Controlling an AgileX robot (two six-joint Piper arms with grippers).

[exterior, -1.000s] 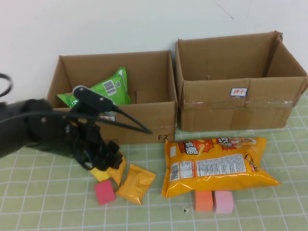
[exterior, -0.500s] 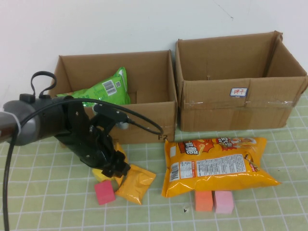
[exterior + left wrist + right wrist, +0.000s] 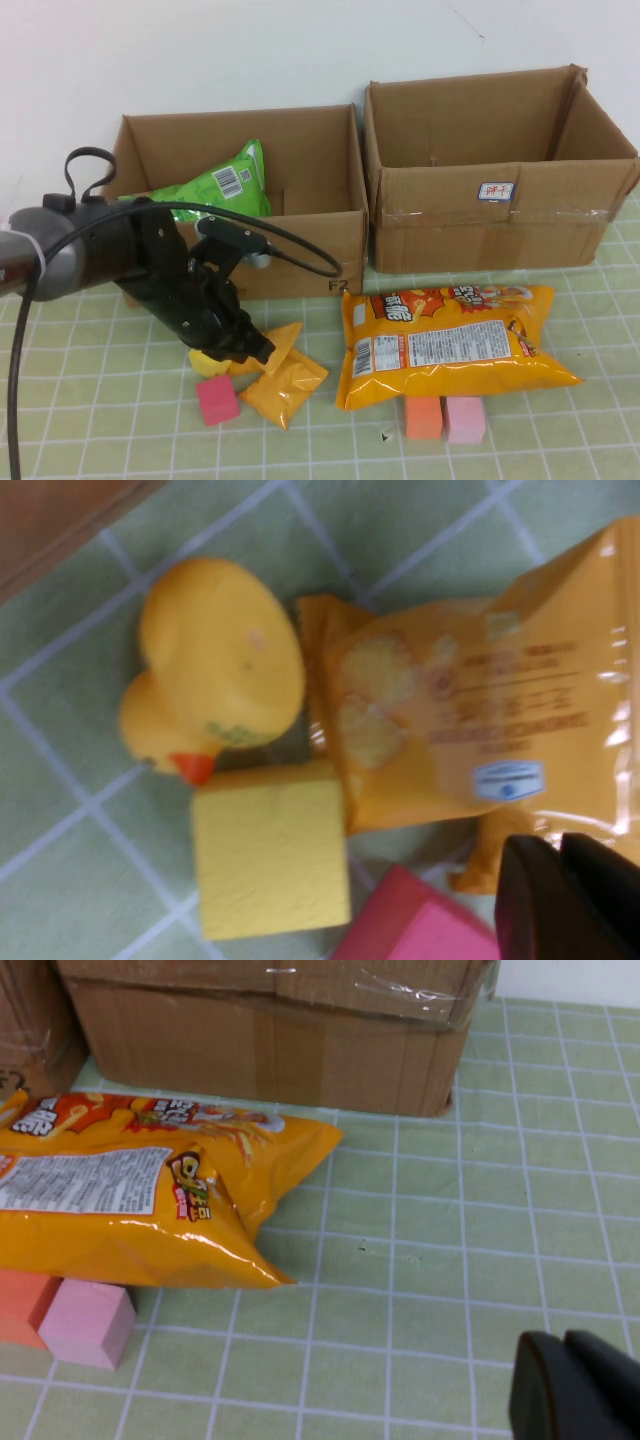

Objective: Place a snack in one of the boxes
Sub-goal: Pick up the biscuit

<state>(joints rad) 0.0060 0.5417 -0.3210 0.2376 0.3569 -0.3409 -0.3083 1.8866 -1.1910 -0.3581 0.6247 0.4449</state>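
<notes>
The left claw (image 3: pixel 258 350) is low over the bench (image 3: pixel 120 420), in front of the left box (image 3: pixel 300 255), clenched on the edge of a small orange snack packet (image 3: pixel 283 385) that lies on the bench. Just beside the packet sit a yellow toy duck (image 3: pixel 215 670), a yellow block (image 3: pixel 270 855) and a pink block (image 3: pixel 217 400). A green snack bag (image 3: pixel 215 185) lies inside the left box. The right claw (image 3: pixel 580 1385) is clenched, empty, over the bench to the right of a large orange chip bag (image 3: pixel 450 340).
</notes>
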